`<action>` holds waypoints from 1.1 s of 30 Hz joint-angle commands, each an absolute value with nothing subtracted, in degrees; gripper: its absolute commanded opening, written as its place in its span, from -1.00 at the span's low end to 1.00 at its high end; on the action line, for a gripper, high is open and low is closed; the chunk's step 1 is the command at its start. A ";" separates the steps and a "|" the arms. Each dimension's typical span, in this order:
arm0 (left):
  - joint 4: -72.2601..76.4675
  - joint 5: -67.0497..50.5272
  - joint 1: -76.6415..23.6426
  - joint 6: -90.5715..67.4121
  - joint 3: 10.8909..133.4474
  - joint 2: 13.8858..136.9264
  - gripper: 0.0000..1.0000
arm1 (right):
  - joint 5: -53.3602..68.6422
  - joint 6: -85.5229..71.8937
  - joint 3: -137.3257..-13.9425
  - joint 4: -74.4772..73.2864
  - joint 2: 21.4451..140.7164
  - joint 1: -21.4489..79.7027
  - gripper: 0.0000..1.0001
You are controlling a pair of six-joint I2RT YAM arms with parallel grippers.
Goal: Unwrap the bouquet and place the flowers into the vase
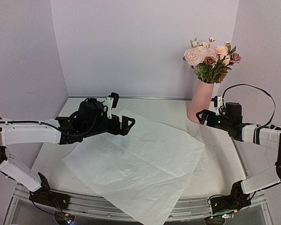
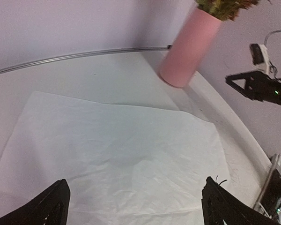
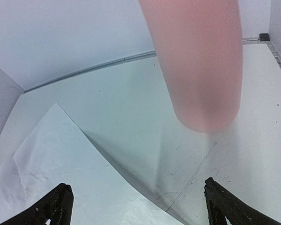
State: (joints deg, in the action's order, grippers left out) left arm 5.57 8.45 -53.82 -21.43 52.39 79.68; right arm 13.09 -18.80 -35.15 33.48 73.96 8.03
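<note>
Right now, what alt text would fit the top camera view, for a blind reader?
A tall pink vase holding the flowers, cream and pink roses, stands at the back right of a white table. A large white paper sheet lies unfolded in the middle. The left gripper is open above the sheet, the right gripper open near the vase.

The flowers point(image 1: 210, 58) stand upright in the pink vase point(image 1: 201, 101), back right.
</note>
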 commanded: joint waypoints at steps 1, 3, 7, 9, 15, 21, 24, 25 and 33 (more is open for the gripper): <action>6.62 11.40 -46.12 -19.62 49.99 77.37 0.99 | 16.41 -9.11 -38.51 32.91 75.39 8.05 0.97; 7.16 17.43 -45.51 -17.02 48.97 76.73 0.99 | 15.81 -8.08 -37.56 34.73 75.04 8.08 0.97; 13.72 22.49 -44.02 -12.19 42.65 72.02 0.99 | 3.13 -11.33 -34.05 40.73 73.36 7.94 0.97; 16.82 23.45 -42.40 -11.31 39.55 69.12 0.99 | 1.79 -8.12 -31.57 44.66 72.44 7.75 0.97; 18.47 26.69 -32.76 -10.77 36.07 66.33 0.99 | -2.66 -1.39 -23.43 57.68 72.68 7.73 0.97; 22.13 24.04 -23.70 -9.20 35.17 70.96 0.99 | -3.76 -1.75 -23.64 59.24 74.00 6.86 0.97; 23.46 22.11 -20.02 -8.90 34.72 73.48 0.99 | -1.08 4.04 -23.47 57.37 73.28 6.52 0.97; 24.37 20.84 -18.87 -7.50 34.13 74.09 0.99 | -3.45 5.74 -23.15 56.83 73.22 6.51 0.97; 35.27 15.66 -12.73 -2.43 28.74 80.29 0.99 | -2.38 1.55 -16.81 76.19 83.81 1.86 0.97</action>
